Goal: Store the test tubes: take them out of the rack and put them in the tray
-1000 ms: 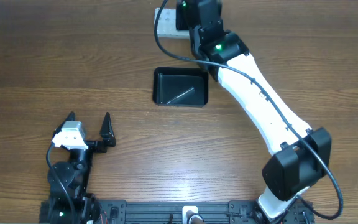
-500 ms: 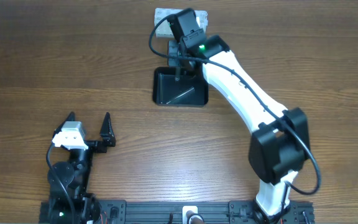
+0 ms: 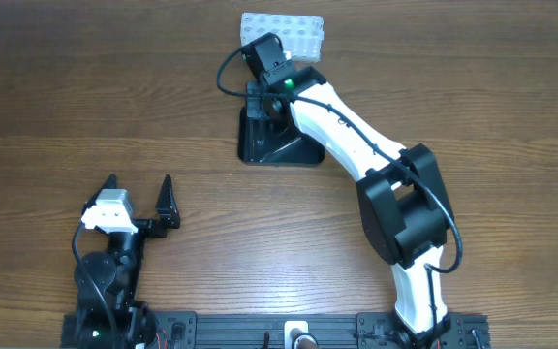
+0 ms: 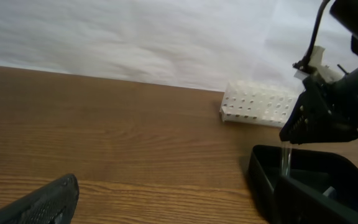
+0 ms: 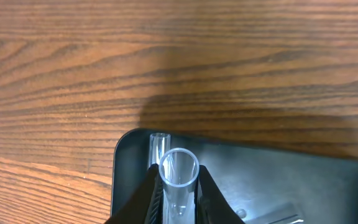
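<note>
My right gripper (image 3: 265,105) is shut on a clear test tube (image 5: 179,176), held upright with its open mouth toward the wrist camera. It hangs over the far left corner of the black tray (image 3: 259,148); in the left wrist view the test tube (image 4: 285,159) dips inside the black tray (image 4: 261,176). Another tube (image 5: 289,216) lies on the tray floor. The white rack (image 3: 282,34) stands just beyond the tray, and from the left wrist view the white rack (image 4: 257,106) shows rows of holes. My left gripper (image 3: 139,182) rests open near the table's front left, holding nothing.
Bare wood tabletop (image 3: 114,87) surrounds the tray and rack on all sides. The right arm's white forearm (image 3: 342,131) crosses above the tray's right half. A white backdrop (image 4: 135,37) rises behind the table's far edge.
The right arm swung back from the rack toward the tray, carrying the tube, and now holds it down over the tray's far left corner. The left arm stayed still.
</note>
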You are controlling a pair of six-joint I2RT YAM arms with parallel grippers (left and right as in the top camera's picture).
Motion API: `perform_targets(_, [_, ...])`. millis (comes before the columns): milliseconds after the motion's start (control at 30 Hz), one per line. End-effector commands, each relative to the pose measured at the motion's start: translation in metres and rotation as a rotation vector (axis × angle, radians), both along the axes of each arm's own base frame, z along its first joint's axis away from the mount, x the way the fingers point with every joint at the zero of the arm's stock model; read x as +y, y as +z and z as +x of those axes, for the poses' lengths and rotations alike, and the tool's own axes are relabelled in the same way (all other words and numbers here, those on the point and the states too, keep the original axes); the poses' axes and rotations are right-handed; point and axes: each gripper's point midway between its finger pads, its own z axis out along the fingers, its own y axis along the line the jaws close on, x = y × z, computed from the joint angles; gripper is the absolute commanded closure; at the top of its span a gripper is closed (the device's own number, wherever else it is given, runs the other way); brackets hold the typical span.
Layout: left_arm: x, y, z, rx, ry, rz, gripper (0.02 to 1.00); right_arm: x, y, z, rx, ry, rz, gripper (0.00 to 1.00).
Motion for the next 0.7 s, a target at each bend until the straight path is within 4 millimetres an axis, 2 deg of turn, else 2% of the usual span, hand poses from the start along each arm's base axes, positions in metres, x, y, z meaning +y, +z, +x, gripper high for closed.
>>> perform_targets(33, [-0.001, -0.002, 0.0, 0.003, -0.006, 0.0, 0.018, 0.003, -0.014, -0.008, 0.039, 0.005, -0.011, 0.879])
perform_targets(267, [-0.001, -0.002, 0.0, 0.003, -0.006, 0.0, 0.02, 0.0, -0.025, -0.012, 0.069, 0.005, -0.031, 0.875])
perform_targets(467, [-0.001, -0.002, 0.0, 0.003, -0.006, 0.0, 0.018, -0.002, -0.041, -0.017, 0.106, 0.006, -0.054, 0.776])
perform_targets(533, [-0.001, -0.002, 0.0, 0.003, -0.006, 0.0, 0.02, -0.002, -0.041, -0.017, 0.106, 0.007, -0.054, 0.695])
perform_targets(700, [-0.001, -0.002, 0.0, 0.003, -0.006, 0.0, 0.018, 0.006, -0.029, -0.013, 0.075, 0.017, -0.015, 0.617])
